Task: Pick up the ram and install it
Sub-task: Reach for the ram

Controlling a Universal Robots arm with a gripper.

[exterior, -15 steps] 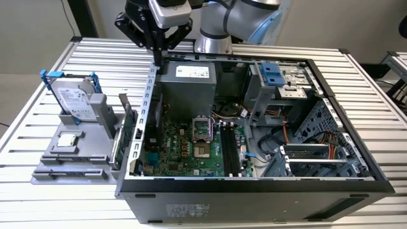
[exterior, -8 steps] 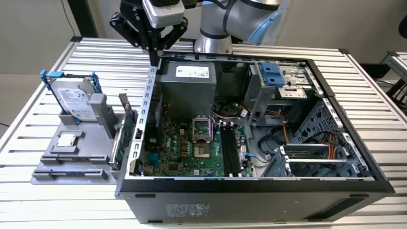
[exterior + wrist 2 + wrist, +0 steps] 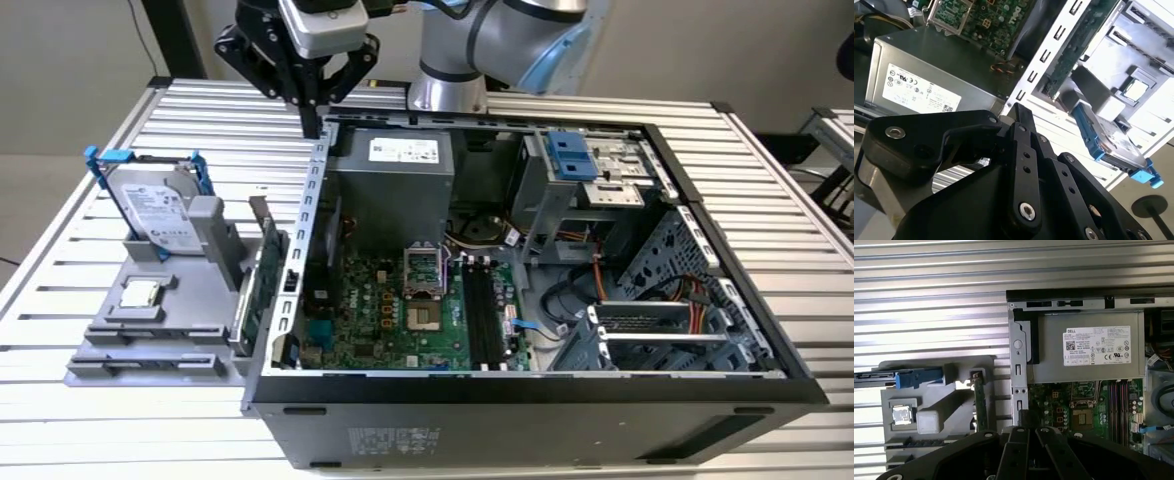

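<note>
Black pincer [image 3: 312, 125] is clenched tight on nothing, hanging over a far corner of the open dark computer case [image 3: 534, 410]. A green expansion card [image 3: 271, 275] stands on edge in the grey plastic holder [image 3: 147, 345] just beside the case on the slatted metal worktop [image 3: 160, 130], well apart from the pincer.

An open computer case [image 3: 534, 385] lay on a slatted table [image 3: 787, 190]; beside it, a grey holder [image 3: 147, 350] held a hard drive [image 3: 158, 215] on edge.
</note>
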